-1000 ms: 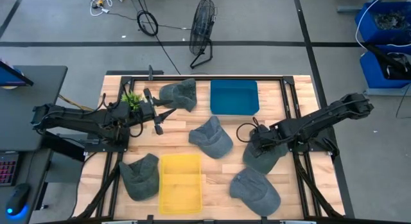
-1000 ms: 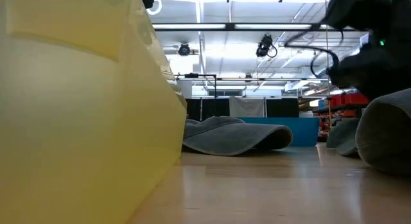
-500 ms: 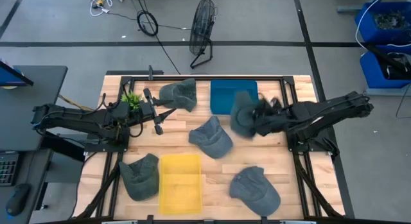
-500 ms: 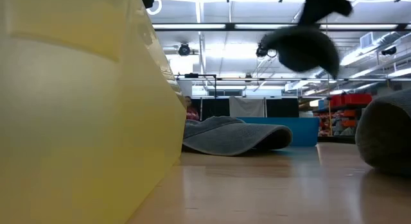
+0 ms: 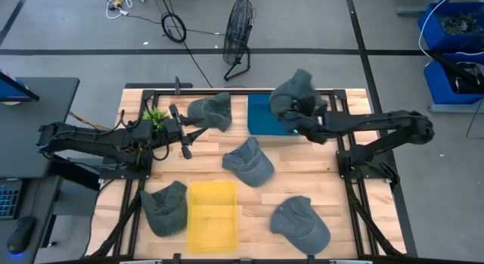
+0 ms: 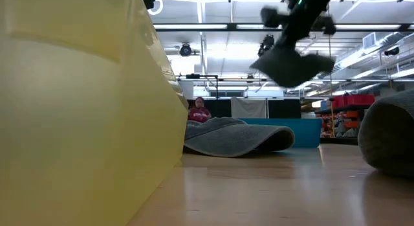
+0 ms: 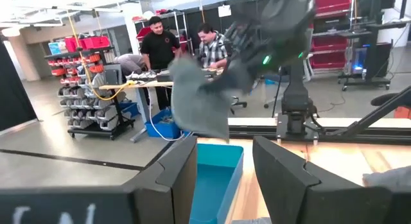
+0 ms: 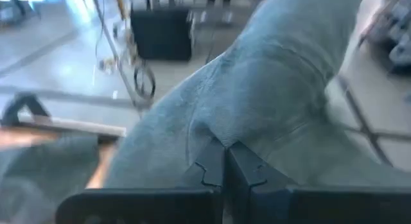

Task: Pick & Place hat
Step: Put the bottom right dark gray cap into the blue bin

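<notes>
My right gripper (image 5: pixel 302 114) is shut on a grey hat (image 5: pixel 291 88), which hangs in the air over the far end of the blue bin (image 5: pixel 265 120). In the low view the hat (image 6: pixel 291 64) hangs high above the table. Other grey hats lie flat on the wood: one by the far edge (image 5: pixel 210 110), one in the middle (image 5: pixel 248 159), one near left (image 5: pixel 165 207), one near right (image 5: pixel 301 222). My left gripper (image 5: pixel 185 143) waits open at the table's left side, beside the far hat, touching nothing. My right gripper pinches a raised fold of the hat's grey cloth (image 8: pixel 221 131) between its two shut fingers (image 8: pixel 209 166). The hat is lifted clear of the table and hangs tilted below the gripper (image 6: pixel 301 12), as the low view shows. Which part of the hat the fold belongs to, I cannot tell.
A yellow bin (image 5: pixel 212 215) stands at the near edge between two hats. A small green plant (image 5: pixel 155 114) sits by the left arm. Bare wood lies to the right of the middle hat. People stand in the room beyond the table (image 7: pixel 154 41).
My right gripper has risen from the table's right side with the hat shut in it. It has swung toward the far edge and the left, ending over the blue bin. The hat, first lying on the wood, now hangs clear in the air.
</notes>
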Tool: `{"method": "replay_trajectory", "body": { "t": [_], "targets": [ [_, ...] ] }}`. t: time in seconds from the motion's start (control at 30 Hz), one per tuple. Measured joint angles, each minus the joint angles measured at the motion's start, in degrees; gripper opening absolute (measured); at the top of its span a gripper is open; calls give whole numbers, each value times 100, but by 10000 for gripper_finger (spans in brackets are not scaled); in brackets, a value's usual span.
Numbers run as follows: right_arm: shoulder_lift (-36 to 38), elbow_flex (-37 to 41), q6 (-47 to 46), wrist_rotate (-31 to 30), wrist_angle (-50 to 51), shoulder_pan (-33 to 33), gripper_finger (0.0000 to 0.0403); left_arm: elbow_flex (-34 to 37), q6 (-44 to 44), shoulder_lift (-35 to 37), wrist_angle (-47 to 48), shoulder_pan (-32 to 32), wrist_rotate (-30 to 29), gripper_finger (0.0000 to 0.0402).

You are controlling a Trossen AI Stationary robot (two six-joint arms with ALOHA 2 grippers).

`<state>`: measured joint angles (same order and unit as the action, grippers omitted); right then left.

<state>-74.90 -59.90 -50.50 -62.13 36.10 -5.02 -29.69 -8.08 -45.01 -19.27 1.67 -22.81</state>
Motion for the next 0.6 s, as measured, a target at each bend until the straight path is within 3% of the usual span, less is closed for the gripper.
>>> {"method": "replay_trajectory", "body": {
  "t": [0.17, 0.3, 0.47, 0.6],
  "targets": [
    [-714, 341, 226, 1252, -1108, -781, 4, 0, 4, 0, 3, 0, 0, 156],
    [-1258, 345, 124, 1886, -1295, -1286, 4, 0, 7, 0, 2, 0, 0, 156],
    [-1714, 345, -211, 3339, -1485, -1653, 4, 0, 9, 0, 4, 0, 0, 156],
    [-1893, 347, -72, 3579, -1569, -1700, 4, 0, 7, 1, 4, 0, 0, 156]
  ]
}}
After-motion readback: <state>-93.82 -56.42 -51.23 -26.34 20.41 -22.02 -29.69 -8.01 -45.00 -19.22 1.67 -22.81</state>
